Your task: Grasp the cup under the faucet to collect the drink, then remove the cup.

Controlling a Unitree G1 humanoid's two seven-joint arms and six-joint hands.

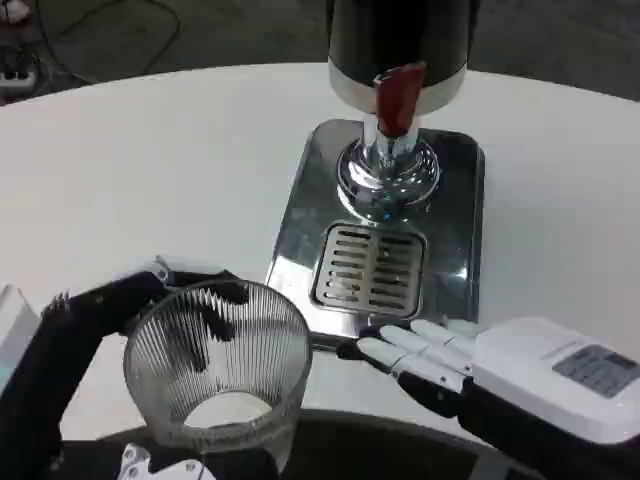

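Behind ribbed cup (222, 365), left hand (90, 320) fingers (215, 300) blurred

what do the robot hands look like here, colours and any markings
The right robot hand has a glossy white boxy back carrying a grey rectangular label with small print too fine to read, slim white fingers with black tips, and black underneath. The left robot hand shows mostly black, with black fingers partly seen through ribbed clear plastic, and a white panel at the picture's left edge.

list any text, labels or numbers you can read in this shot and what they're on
Nothing is legible.
Grey label on the back of the right hand: lines of print, too small and blurred to read.
Drink dispenser, its red tap lever, the drip tray and the ribbed clear cup: no visible text.
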